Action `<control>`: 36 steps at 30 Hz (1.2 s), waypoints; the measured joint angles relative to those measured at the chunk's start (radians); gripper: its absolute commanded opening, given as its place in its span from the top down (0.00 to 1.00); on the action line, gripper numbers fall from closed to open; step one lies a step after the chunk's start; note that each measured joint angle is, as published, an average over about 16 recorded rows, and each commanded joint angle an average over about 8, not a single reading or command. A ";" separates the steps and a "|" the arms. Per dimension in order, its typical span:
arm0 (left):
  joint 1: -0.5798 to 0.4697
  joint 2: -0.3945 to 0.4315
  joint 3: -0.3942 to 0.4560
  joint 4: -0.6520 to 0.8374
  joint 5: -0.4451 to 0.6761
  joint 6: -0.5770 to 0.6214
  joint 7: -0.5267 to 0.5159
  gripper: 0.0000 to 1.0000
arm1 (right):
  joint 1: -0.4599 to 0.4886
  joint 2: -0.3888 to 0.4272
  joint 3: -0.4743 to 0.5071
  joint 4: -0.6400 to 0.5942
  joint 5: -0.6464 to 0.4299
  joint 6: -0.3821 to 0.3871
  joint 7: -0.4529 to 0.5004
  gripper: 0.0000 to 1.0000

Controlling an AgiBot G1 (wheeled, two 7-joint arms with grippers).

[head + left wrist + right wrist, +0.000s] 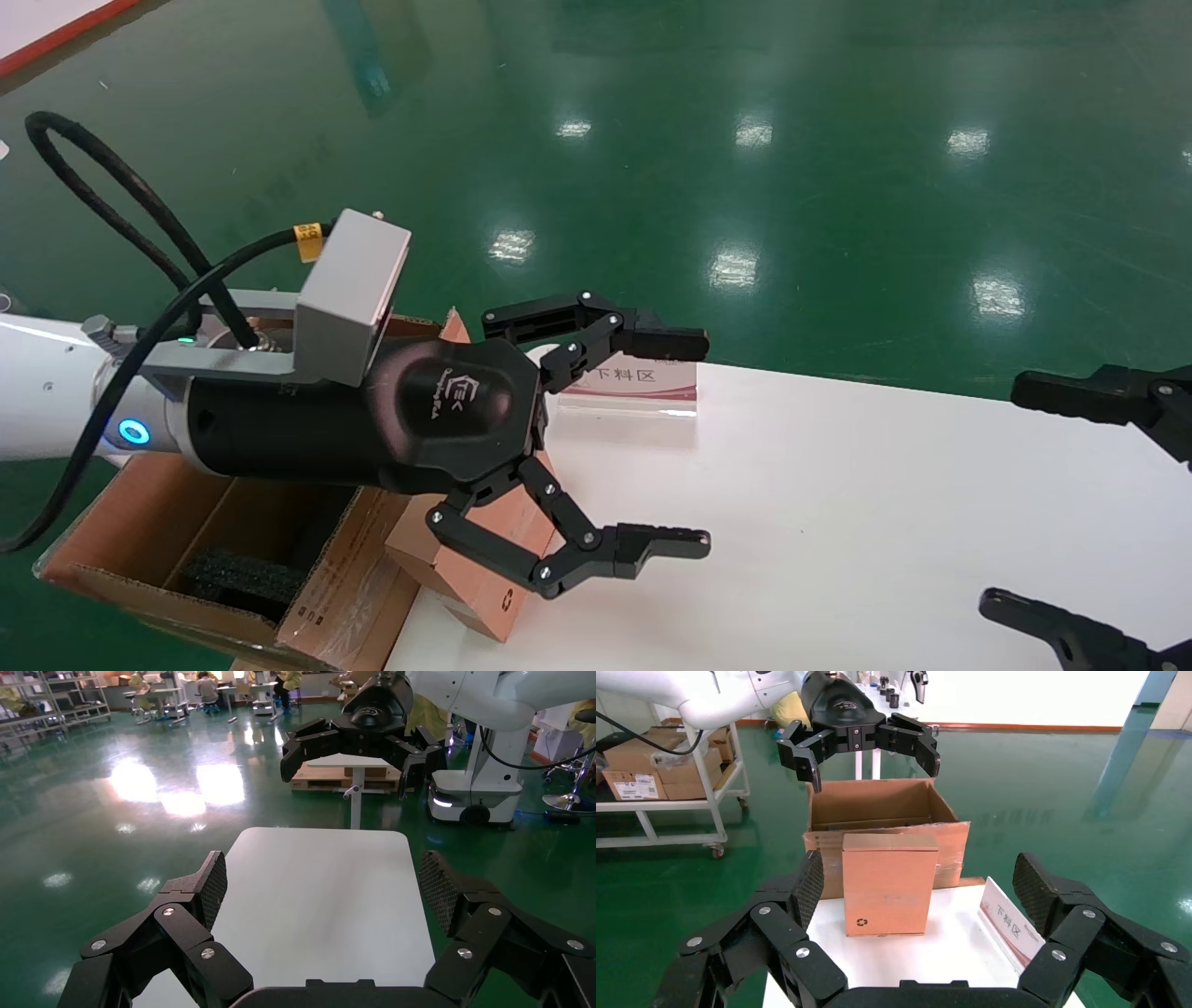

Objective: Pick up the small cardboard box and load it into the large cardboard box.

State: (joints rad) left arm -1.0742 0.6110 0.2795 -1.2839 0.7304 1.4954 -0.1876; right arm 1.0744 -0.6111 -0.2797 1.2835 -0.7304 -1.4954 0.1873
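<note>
The small cardboard box (480, 570) (890, 881) is orange-brown with a small black mark near a bottom corner and stands upright at the white table's left end. Directly behind it, off the table's end, sits the large cardboard box (121, 527) (877, 804), flaps up, with black foam (233, 570) inside. My left gripper (700, 443) (322, 874) hovers open above the small box, empty, its fingers pointing along the table. My right gripper (1010, 494) (918, 871) is open and empty at the table's right end, facing the small box from a distance.
A white-and-pink sign stand (633, 384) (1011, 924) sits on the table's far edge close to the small box. The white table (838, 522) stretches between the two grippers. Green floor surrounds it, with a cart of cartons (645, 776) farther off.
</note>
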 measured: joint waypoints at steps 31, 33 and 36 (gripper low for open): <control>-0.330 -0.011 0.240 -0.068 0.498 0.043 -0.275 0.00 | 0.001 0.000 -0.002 -0.001 0.001 0.000 -0.001 0.00; -0.382 -0.004 0.282 -0.069 0.552 0.055 -0.316 0.00 | 0.001 0.000 -0.002 -0.001 0.001 0.000 -0.001 0.00; -0.458 0.007 0.352 -0.070 0.621 0.070 -0.382 0.00 | 0.001 0.000 -0.002 -0.001 0.001 0.000 -0.001 0.00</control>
State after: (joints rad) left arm -1.5320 0.6177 0.6313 -1.3537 1.3515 1.5653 -0.5696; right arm 1.0754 -0.6107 -0.2817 1.2825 -0.7293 -1.4952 0.1861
